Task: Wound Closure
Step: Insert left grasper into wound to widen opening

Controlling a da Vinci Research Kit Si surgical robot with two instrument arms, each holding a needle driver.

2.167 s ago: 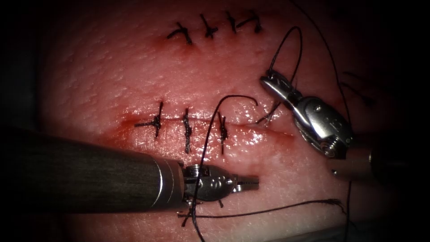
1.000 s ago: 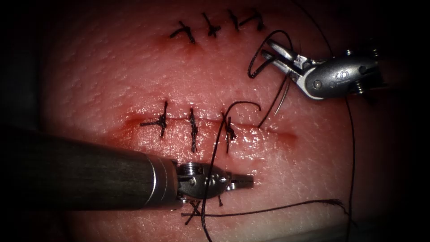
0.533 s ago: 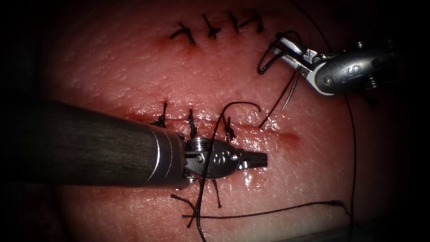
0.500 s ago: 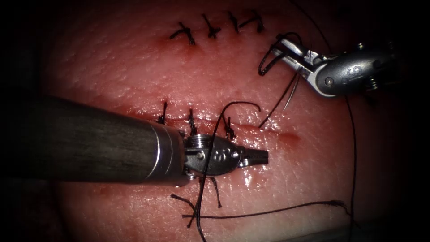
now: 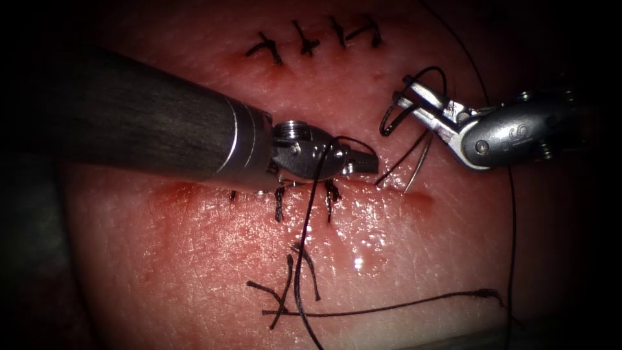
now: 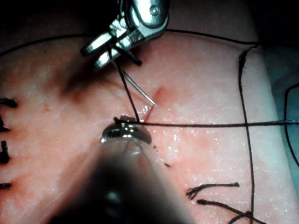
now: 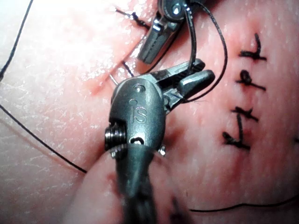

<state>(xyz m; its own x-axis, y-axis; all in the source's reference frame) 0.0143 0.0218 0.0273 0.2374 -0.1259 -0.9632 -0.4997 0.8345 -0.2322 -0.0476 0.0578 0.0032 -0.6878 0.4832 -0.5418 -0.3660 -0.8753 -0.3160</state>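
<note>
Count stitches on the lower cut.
3 along the cut: left stitch half under the left tool, middle stitch, right stitch; others may hide. Right tool holds the needle at its tail, outside tissue; left tool empty.

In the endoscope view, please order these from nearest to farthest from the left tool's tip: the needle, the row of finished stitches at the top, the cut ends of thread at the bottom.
From the left tool:
1. Needle, just right of the tip, hanging under the right tool.
2. Finished stitches, above.
3. Cut ends of thread, below, farthest.

Surgical training bench — a pink, glistening slab of tissue (image 5: pixel 194 259) bearing rows of black knotted stitches (image 5: pixel 311 40), worked by two wristed steel hands (image 5: pixel 405 104).
</note>
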